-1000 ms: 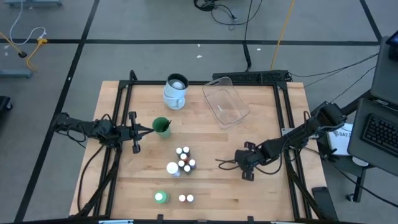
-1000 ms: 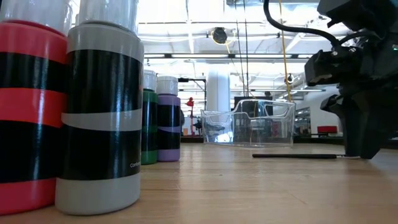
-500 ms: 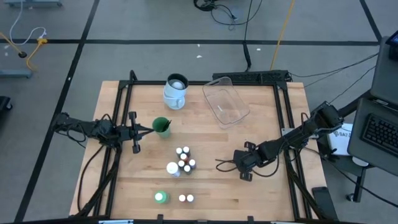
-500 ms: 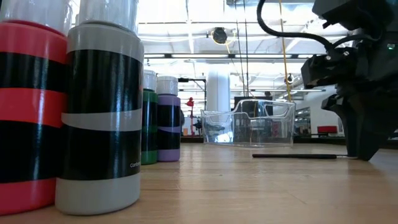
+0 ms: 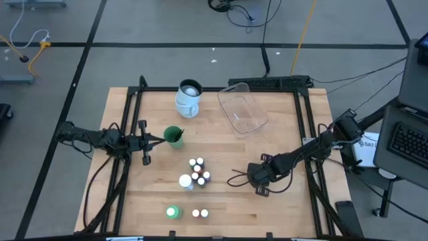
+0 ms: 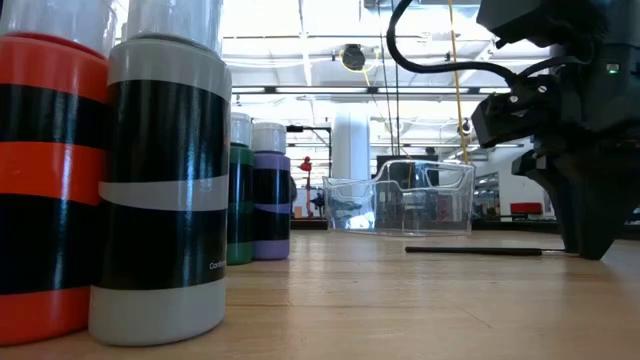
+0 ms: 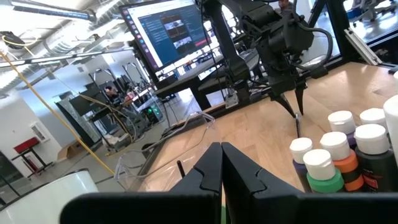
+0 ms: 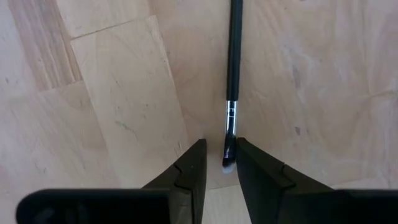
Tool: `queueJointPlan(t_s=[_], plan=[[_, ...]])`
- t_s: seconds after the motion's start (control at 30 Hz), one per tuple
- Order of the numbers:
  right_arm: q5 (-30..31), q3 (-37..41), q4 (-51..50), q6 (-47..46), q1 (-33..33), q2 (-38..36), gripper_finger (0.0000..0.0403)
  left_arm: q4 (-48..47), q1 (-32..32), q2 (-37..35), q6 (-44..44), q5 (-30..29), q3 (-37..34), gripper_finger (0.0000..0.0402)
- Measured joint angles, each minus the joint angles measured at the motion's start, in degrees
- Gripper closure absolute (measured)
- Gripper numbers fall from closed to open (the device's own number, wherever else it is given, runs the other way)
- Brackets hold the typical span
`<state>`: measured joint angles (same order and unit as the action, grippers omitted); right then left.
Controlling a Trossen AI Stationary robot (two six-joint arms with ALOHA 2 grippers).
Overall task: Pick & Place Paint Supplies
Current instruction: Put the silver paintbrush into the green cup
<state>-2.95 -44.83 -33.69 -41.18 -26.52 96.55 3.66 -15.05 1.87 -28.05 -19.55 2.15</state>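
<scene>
Reaching low over the wooden bench (image 5: 221, 144), right tool (image 8: 214, 163) slightly spread astride thin black-handled brush (image 8: 233, 68); left tool (image 7: 221, 163) pressed together, level.

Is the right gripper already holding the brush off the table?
No: the dark brush lies flat on the wood, its tip between the right gripper's open fingers.

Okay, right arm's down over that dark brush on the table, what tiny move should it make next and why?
Probably close the fingers. The right gripper sits low on the wood with the dark brush lying flat, its tip just inside the narrow gap between the open jaws, so a squeeze should catch it.
</scene>
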Motion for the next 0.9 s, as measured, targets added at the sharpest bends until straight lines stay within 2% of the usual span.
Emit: queueJointPlan(t_s=[0.27,0.37,0.9], plan=[[-2.84,-0.29,-1.28,0.16,-0.10,0.02,0.0323,-0.13,0.00,0.00,0.02,0.00,0.00,0.0396],[-0.15,-0.27,-0.43,0.63,-0.20,0.02,0.0323,-0.13,0.00,-0.02,0.09,0.00,0.00,0.0396],[2.68,-0.34,1.10,-4.54,0.04,1.62,0.0323,-0.13,0.00,-0.01,0.15,0.00,0.00,0.0396]])
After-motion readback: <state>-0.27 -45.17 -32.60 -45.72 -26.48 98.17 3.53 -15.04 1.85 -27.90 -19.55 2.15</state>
